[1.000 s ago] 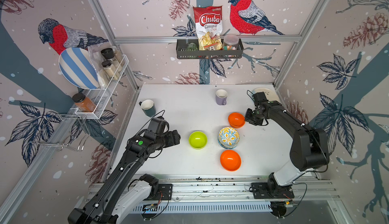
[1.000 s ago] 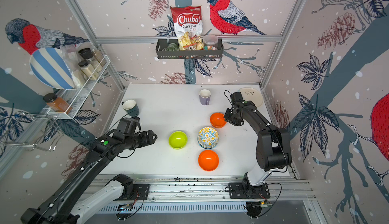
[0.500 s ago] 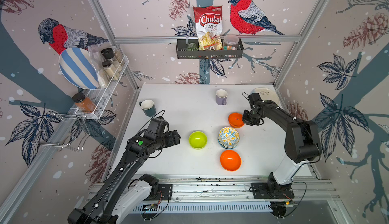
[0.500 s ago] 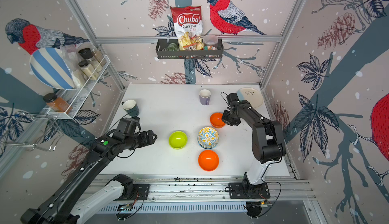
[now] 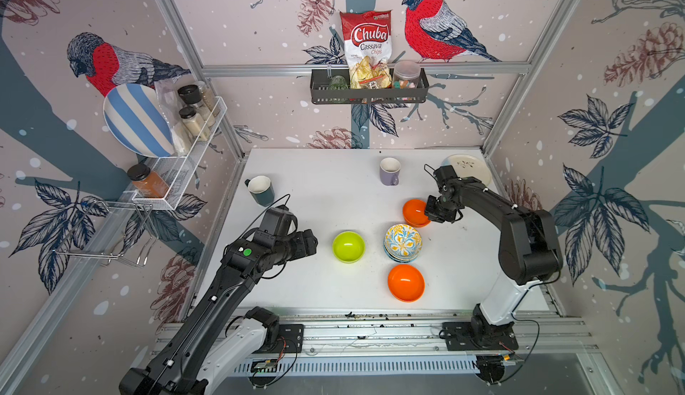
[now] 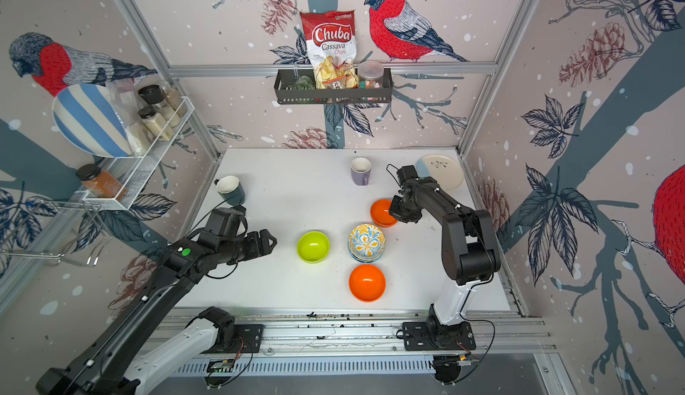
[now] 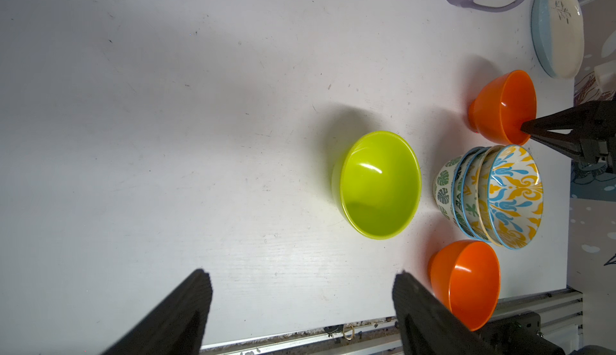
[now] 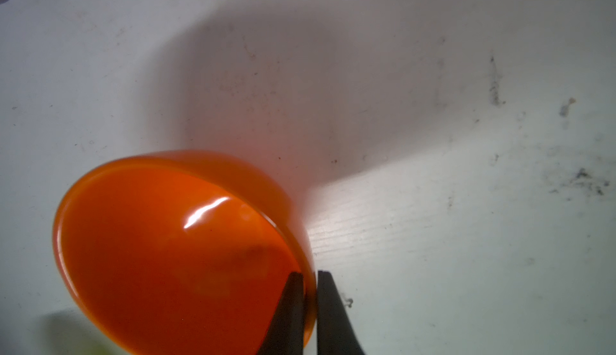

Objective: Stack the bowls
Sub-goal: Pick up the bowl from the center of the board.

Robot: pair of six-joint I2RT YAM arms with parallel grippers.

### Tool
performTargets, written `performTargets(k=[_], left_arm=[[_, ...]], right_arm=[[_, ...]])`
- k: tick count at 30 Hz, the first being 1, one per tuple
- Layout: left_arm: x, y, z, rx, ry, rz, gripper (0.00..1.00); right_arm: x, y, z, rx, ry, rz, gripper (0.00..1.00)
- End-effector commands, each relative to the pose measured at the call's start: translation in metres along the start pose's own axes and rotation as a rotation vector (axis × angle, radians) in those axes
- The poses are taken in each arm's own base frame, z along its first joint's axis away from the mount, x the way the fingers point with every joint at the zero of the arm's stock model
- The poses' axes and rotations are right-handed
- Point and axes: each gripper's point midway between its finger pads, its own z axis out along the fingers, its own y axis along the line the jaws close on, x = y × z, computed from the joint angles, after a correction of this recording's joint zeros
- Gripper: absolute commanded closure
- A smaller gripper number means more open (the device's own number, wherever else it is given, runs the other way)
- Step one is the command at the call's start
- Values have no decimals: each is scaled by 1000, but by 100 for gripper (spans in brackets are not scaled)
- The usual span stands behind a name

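Note:
My right gripper [image 8: 310, 274] is shut on the rim of the far orange bowl [image 8: 173, 253], one finger inside and one outside; both top views show this bowl [image 5: 415, 212] [image 6: 381, 212] on the table's right half. A stack of patterned bowls [image 5: 403, 243] topped by a yellow-blue floral one stands just in front of it. The lime green bowl [image 5: 348, 246] sits at the table's middle and a second orange bowl [image 5: 406, 282] near the front edge. My left gripper [image 5: 313, 243] hovers open left of the green bowl [image 7: 380, 185], with nothing between its fingers [image 7: 410, 300].
A purple mug [image 5: 390, 170] stands at the back, a dark green mug [image 5: 261, 189] at the back left. A cream-and-blue plate [image 5: 469, 169] lies in the back right corner behind the right arm. Wall racks hold jars, a striped plate and a chips bag.
The right gripper's fingers have closed onto the far orange bowl's rim and the wrist moved slightly down. The left arm has stayed still.

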Motion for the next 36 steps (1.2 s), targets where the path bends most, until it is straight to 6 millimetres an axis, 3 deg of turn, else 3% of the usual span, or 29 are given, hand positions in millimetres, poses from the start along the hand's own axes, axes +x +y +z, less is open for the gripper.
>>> performTargets(k=[1,8,18,24,30,32,36], left_arm=[[-3,-1,0,7,-12,-1,13],[-2,-1,0,6,-10,-1,13],[-4,0,-1,-12,-3,3,13],[-8,-16,-7,44,25,31,15],[-19,-45,-13,135,71,67,22],[-23,-60,-16,189,75,89,27],[-27,-82,-21,234,83,134,28]], right_arm=[[2,-1,2,8,6,-9,90],[1,1,-5,-1,-3,-10,96],[-6,16,-49,-60,-61,-19,100],[-2,34,-80,-81,-89,-74,100],[24,64,-102,-94,-88,-187,100],[41,79,-105,-116,-62,-238,100],[69,102,-111,-153,-29,-323,100]])
